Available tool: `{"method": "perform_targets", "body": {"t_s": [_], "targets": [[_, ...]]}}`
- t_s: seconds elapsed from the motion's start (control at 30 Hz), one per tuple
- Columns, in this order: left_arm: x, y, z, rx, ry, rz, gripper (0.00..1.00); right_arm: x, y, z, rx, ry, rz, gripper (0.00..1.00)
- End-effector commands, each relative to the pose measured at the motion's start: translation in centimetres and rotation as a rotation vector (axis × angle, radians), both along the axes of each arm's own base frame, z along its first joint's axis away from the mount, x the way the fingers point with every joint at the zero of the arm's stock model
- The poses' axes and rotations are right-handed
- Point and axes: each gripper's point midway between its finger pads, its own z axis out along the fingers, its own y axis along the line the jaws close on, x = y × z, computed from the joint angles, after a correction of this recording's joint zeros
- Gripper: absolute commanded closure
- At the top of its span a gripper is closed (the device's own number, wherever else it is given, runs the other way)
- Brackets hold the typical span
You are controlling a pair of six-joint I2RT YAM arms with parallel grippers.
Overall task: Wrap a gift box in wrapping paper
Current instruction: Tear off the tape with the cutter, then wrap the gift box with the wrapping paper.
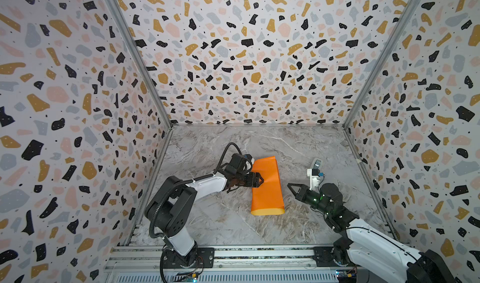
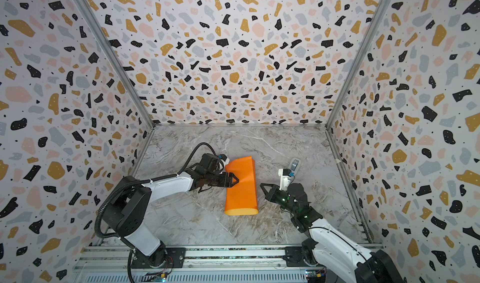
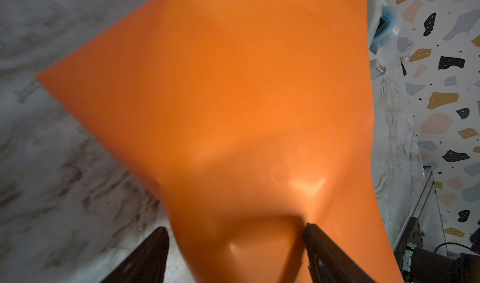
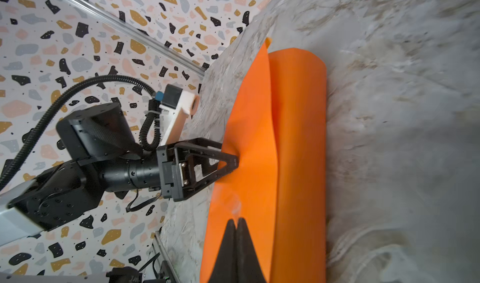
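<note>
Nearest the camera lies the front of the marble table (image 1: 207,216), and on its middle the paper (image 1: 267,188) is folded over into a loose, rounded sleeve, orange outside, with a yellow strip showing at the near end. The box is not visible in any view; I judge that it sits inside this fold, but I cannot confirm it. The left gripper (image 1: 260,180) has its jaws wide apart and its tips press against the left side of the paper, where the sheet dents; it seems to clamp the box through the paper. The right gripper (image 1: 290,186) is closed on nothing, just beside the right side and not touching. The risk, as I see it: the fold has no sharp crease and nothing pins the other side, so a further push may slide paper and box together, crumple the sheet, or let the flap spring open
</note>
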Motion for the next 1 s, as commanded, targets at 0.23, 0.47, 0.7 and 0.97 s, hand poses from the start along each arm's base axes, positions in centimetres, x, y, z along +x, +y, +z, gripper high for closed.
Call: {"method": "perform_targets", "body": {"t_s": [0.23, 0.47, 0.7, 0.97], "targets": [[-2.0, 3.0, -4.1, 0.165, 0.105, 0.027, 0.18, 4.8, 2.4, 2.7, 0.057, -0.109, -0.182, 1.00], [-2.0, 3.0, -4.1, 0.162, 0.106, 0.024, 0.18, 6.0, 3.5, 1.1, 0.016, -0.088, -0.187, 1.00], [-2.0, 3.0, -4.1, 0.160, 0.107, 0.025, 0.18, 6.7, 3.2, 0.0, -0.035, -0.090, -0.223, 1.00], [-2.1, 2.9, -4.1, 0.156, 0.107, 0.024, 0.19, 6.9, 3.4, -1.0, -0.059, -0.083, -0.221, 1.00]]}}
